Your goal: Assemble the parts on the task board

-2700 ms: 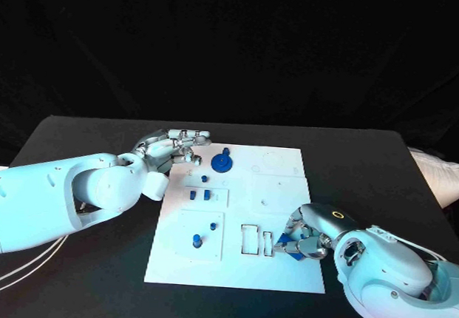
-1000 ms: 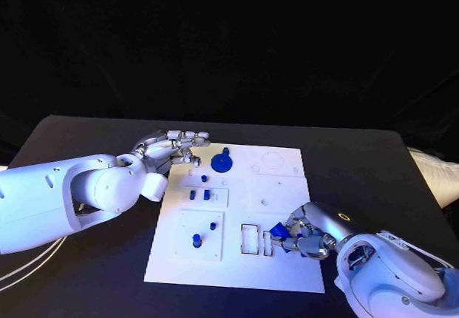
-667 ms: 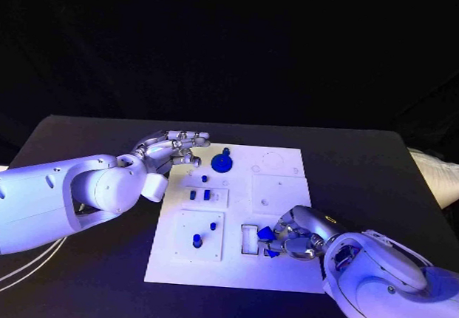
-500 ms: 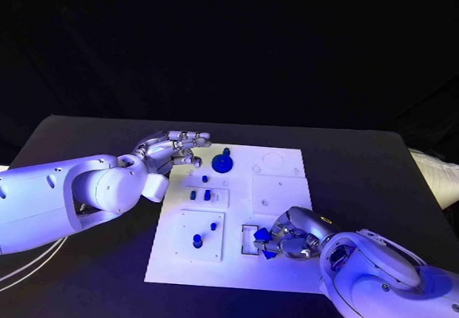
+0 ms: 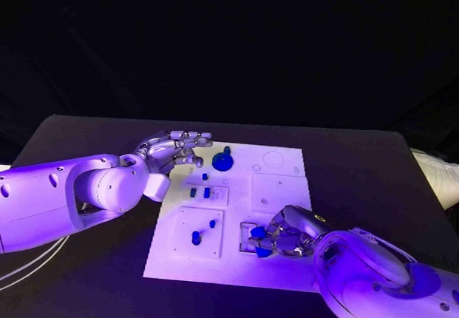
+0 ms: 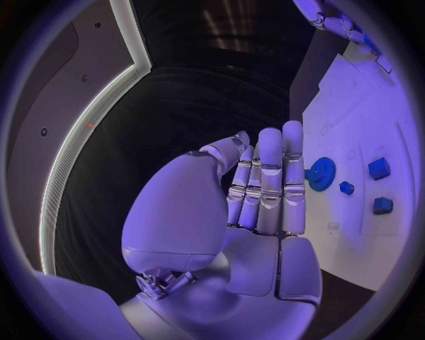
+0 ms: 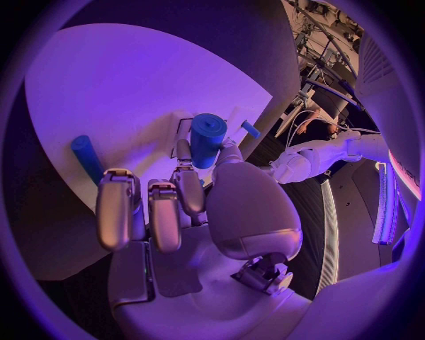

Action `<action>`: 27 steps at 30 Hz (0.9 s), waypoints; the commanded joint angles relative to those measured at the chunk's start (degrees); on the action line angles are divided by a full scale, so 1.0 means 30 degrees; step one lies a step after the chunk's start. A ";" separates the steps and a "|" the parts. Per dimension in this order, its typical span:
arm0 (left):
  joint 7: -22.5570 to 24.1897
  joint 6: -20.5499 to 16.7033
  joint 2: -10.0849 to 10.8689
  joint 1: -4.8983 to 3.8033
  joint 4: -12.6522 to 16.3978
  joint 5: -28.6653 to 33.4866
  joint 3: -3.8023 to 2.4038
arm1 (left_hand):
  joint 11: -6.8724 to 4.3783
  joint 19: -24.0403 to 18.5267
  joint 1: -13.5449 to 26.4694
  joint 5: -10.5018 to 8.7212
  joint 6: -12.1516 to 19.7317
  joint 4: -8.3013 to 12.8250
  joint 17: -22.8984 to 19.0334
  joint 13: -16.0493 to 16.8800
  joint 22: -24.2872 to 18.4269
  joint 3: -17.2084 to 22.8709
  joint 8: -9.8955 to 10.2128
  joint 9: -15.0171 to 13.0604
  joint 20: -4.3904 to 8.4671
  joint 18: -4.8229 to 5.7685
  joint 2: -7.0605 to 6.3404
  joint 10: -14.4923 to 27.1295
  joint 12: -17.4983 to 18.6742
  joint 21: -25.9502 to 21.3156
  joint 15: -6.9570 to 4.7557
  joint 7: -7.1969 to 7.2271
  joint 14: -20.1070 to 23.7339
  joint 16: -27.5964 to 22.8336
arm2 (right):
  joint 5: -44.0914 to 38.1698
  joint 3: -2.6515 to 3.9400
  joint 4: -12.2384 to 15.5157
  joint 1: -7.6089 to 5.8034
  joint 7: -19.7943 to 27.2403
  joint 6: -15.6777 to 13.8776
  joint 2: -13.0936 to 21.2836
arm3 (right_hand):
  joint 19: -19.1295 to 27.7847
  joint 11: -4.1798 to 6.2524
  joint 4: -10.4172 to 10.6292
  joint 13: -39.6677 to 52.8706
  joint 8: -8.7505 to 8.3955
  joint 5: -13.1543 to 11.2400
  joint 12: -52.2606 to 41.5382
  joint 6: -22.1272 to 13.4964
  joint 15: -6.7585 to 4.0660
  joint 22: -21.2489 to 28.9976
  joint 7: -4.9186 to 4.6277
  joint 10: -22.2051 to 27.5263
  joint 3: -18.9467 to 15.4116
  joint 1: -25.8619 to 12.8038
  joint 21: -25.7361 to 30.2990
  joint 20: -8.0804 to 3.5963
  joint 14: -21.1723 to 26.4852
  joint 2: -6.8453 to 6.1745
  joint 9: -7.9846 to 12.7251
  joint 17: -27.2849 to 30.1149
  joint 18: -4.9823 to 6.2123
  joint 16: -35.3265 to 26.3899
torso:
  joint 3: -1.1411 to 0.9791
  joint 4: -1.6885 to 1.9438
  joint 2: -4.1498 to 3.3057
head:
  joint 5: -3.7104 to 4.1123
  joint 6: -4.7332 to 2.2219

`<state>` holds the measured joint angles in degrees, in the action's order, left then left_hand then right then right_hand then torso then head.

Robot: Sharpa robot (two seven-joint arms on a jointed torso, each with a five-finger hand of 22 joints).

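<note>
White task board [image 5: 269, 270] lies in the middle of the black table [image 5: 378, 167]. Right hand [image 5: 283, 239] hovers over the board's near right part, by the narrow rectangular slots, fingers curled in around a blue part [image 5: 259, 233]; a second bit of blue shows just under the fingers at their near side, cannot tell whether it is one piece or two. From the right wrist camera the held piece reads as a blue cylinder [image 7: 207, 139] pinched at the fingertips [image 7: 183, 185] of the right hand [image 7: 190, 219], its end pointed at the board [image 7: 133, 92]; a blue peg [image 7: 87, 159] lies or stands on the board just beside. Left hand [image 5: 174, 149] hovers at the board's far left corner, holding nothing, fingers straight and close together. Left wrist camera confirms: left hand [image 6: 257, 205] flat, fingers [image 6: 270, 177] side by side, bare. Just right of it on the board, a blue gear [image 5: 222, 161], also seen at [image 6: 321, 174]. Nearer along the left side: two small blue blocks [image 5: 199, 192], then a blue peg [image 5: 196, 238] in the near left panel.
</note>
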<state>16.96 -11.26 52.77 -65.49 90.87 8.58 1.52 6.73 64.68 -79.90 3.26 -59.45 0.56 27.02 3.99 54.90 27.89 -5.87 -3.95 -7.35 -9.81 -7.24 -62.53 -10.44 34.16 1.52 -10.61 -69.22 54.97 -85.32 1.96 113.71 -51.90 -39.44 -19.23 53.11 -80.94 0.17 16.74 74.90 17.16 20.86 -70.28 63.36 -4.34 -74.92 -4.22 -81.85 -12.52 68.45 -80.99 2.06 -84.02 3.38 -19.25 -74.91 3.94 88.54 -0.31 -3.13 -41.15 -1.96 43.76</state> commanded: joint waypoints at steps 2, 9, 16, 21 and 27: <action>0.0085 0.0380 -0.0037 -0.0006 0.0055 -0.0070 -0.0008 | 0.0000 -0.0065 0.0050 0.0007 0.0096 -0.0008 -0.0021 -0.0029 -0.0020 -0.0076 -0.0122 0.0023 0.0018 -0.0217 0.0131 0.0185 -0.0112 -0.0130 0.0025 -0.0071 0.0137 -0.0027 | -0.0781 0.0007 -0.0031 -0.0023 -0.0258 0.0021 -0.0118 | -0.0076 0.0484 -0.0007 0.0369 0.0130 -0.1373 -0.0102 0.0628 -0.0201 -0.0491 0.0583 -0.0625 -0.0480 -0.0716 -0.0118 -0.0129 -0.1809 0.0116 -0.0144 -0.4107 -0.0215 0.0082 | -0.0001 -0.0024 0.0000 | -0.0038 0.0010; 0.0079 0.0385 -0.0029 -0.0006 0.0064 -0.0070 -0.0008 | 0.0000 -0.0065 0.0050 0.0007 0.0096 -0.0008 -0.0021 -0.0029 -0.0020 -0.0076 -0.0122 0.0023 0.0018 -0.0217 0.0131 0.0185 -0.0112 -0.0130 0.0025 -0.0071 0.0137 -0.0027 | -0.0985 0.0008 0.0012 -0.0037 -0.0274 0.0060 -0.0181 | -0.0088 0.0498 -0.0022 0.0493 0.0166 -0.2681 -0.0188 0.0659 -0.0217 -0.0517 0.0605 -0.0683 -0.1021 -0.1256 -0.0120 -0.0149 -0.1821 0.0161 -0.0357 -0.4166 -0.0218 0.0106 | -0.0001 -0.0015 0.0004 | -0.0075 0.0017; 0.0075 0.0393 -0.0028 -0.0006 0.0059 -0.0070 -0.0008 | 0.0007 -0.0076 0.0050 0.0005 0.0100 0.0029 -0.0056 -0.0033 -0.0043 -0.0105 -0.0148 0.0019 0.0012 -0.0218 0.0169 0.0245 -0.0154 -0.0163 0.0030 -0.0072 0.0169 -0.0021 | -0.1103 0.0008 0.0083 -0.0040 -0.0289 -0.0042 -0.0249 | -0.0115 0.0540 -0.0019 0.0597 0.0204 -0.2507 -0.0256 0.0714 -0.0251 -0.0563 0.0649 -0.0744 -0.1147 -0.1041 -0.0139 -0.0179 -0.1826 0.0436 -0.0543 -0.4192 -0.0226 0.0116 | -0.0002 -0.0023 0.0003 | -0.0092 -0.0004; 0.0060 0.0408 -0.0034 -0.0006 0.0060 -0.0070 -0.0008 | 0.0007 -0.0076 0.0050 0.0005 0.0100 0.0029 -0.0056 -0.0033 -0.0043 -0.0105 -0.0148 0.0019 0.0012 -0.0218 0.0169 0.0245 -0.0154 -0.0163 0.0030 -0.0072 0.0169 -0.0021 | -0.1189 0.0008 0.0016 -0.0062 -0.0375 0.0137 -0.0309 | -0.0109 0.0524 -0.0015 0.0620 0.0193 -0.4514 -0.0174 0.0686 -0.0247 -0.0563 0.0636 -0.0742 -0.1781 -0.1723 -0.0121 -0.0184 -0.1818 0.0304 -0.0745 -0.4157 -0.0225 0.0098 | 0.0002 -0.0011 0.0008 | -0.0089 0.0007; 0.0044 0.0413 -0.0031 -0.0006 0.0061 -0.0070 -0.0008 | 0.0009 -0.0077 0.0053 0.0004 0.0103 0.0033 -0.0061 -0.0034 -0.0046 -0.0111 -0.0150 0.0019 0.0011 -0.0218 0.0168 0.0256 -0.0158 -0.0168 0.0032 -0.0073 0.0174 -0.0020 | -0.1277 0.0008 -0.0043 -0.0088 -0.0491 0.0516 -0.0354 | -0.0071 0.0496 0.0017 0.0558 0.0157 -0.5909 0.0028 0.0624 -0.0229 -0.0516 0.0614 -0.0686 -0.2107 -0.2805 -0.0067 -0.0167 -0.1800 -0.0132 -0.0919 -0.4074 -0.0211 0.0055 | 0.0007 -0.0022 0.0003 | -0.0104 -0.0002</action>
<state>16.88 -11.16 52.77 -65.49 90.89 8.57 1.53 6.82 64.68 -79.90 3.25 -59.45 0.56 26.90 3.94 54.82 27.89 -6.16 -3.95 -7.35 -9.81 -7.24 -62.02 -10.84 33.82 1.74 -10.61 -69.03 54.97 -88.02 1.99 113.59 -52.17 -39.80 -18.99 52.13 -81.14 2.06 16.76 74.68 17.53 3.31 -70.42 65.50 -4.94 -74.90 -2.25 -84.08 -18.41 60.63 -81.22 1.85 -83.81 3.19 -21.96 -74.95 3.94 88.54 -0.30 -3.18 -41.13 -2.24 43.77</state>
